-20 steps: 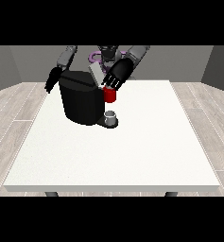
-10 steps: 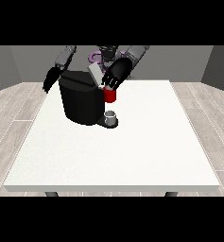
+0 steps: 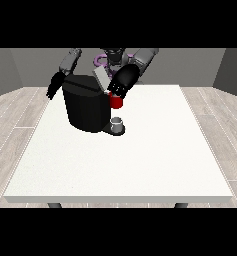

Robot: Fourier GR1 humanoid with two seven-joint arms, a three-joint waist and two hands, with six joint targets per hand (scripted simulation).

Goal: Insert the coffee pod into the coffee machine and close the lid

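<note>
The black coffee machine (image 3: pixel 85 107) stands on the white table (image 3: pixel 140 160), at the back left. Its grey lid (image 3: pixel 101 79) is tilted up. The hand at the view's right (image 3: pixel 123 81) hovers over the machine's front top corner, beside the lid and right above a red thing at the machine (image 3: pixel 116 102). A small grey thing (image 3: pixel 117 123) sits on the machine's base, below the red thing. The hand at the view's left (image 3: pixel 54 87) hangs beside the machine's left side, its fingers pointing down and holding nothing.
The table's front edge (image 3: pixel 120 199) lies near the camera. Grey walls and a wooden floor (image 3: pixel 15 130) surround the table.
The hand at the view's left has drifted slightly outward and down. The hand at the view's right has hardly moved at the machine's top.
</note>
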